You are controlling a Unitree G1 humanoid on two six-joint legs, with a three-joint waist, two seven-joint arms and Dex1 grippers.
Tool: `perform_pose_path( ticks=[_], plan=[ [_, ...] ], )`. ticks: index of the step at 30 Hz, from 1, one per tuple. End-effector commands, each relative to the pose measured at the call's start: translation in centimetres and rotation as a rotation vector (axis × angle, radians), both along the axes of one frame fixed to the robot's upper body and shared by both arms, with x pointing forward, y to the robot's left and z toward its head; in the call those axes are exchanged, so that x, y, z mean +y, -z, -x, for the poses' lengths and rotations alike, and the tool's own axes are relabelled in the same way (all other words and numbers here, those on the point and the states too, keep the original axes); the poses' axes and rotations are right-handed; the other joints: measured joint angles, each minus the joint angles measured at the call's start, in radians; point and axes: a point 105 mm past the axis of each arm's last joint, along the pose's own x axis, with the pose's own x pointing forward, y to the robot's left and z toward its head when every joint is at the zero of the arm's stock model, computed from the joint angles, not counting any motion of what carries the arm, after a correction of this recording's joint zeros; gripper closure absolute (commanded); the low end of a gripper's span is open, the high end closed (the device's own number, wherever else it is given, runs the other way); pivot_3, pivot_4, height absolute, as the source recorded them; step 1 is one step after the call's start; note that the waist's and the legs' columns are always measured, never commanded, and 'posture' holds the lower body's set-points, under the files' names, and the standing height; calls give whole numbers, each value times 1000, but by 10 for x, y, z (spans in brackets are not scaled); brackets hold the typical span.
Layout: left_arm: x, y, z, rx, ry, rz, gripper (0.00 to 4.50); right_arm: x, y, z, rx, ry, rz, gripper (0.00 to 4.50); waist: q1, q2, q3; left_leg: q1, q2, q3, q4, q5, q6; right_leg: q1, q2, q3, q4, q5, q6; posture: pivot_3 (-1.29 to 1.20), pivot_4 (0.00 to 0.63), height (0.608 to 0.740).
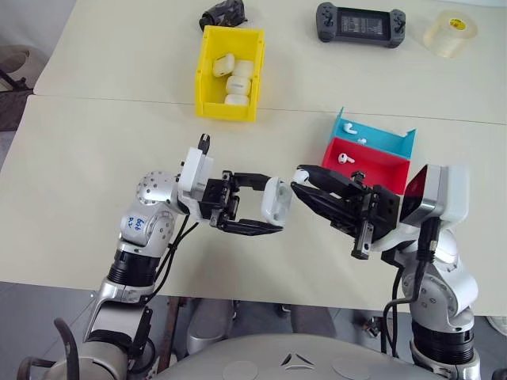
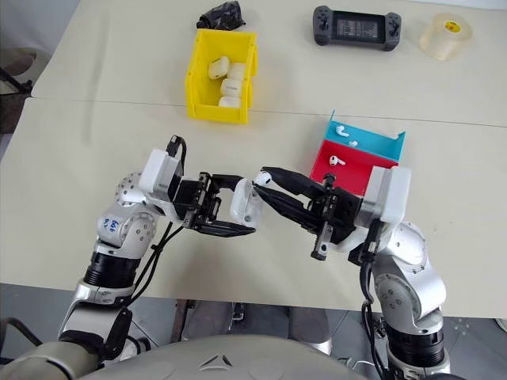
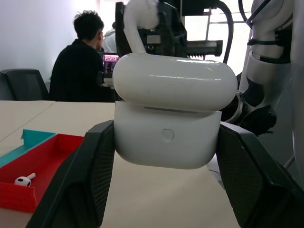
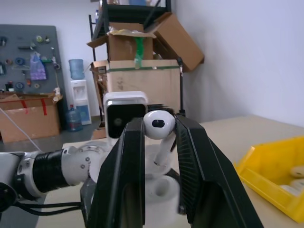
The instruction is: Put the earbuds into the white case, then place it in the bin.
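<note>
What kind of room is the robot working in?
Probably a workshop or lab with office space. Stacked cardboard boxes sit on a shelf, tools hang on a wall board, and a person sits at a screen nearby.

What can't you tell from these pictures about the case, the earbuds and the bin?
- Small glossy white case: its lid hides the sockets in the left wrist view.
- Bright yellow plastic bin: the cases in it hide whatever lies beneath.
- Tiny white earbud: its gripped sides are hidden by the right gripper fingers.
</note>
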Motion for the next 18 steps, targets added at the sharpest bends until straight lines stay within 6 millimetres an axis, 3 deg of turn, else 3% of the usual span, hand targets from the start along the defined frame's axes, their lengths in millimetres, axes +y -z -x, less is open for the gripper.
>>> perform_pose_path(
  ticks=[1, 18],
  plan=[
    [-3, -10, 3, -21, 22, 32, 1630, 2, -3, 7, -51, -2, -3, 3875, 0, 0, 0, 0, 0, 0, 0, 0, 0, 0, 0, 0, 0, 0, 0, 0, 150, 740],
    [-11, -19, 5, -29, 53, 78, 1630, -7, 13, -8, -57, 75, 7, 3875, -1, 0, 0, 0, 0, 0, 0, 0, 0, 0, 0, 0, 0, 0, 0, 0, 150, 740]
  ],
)
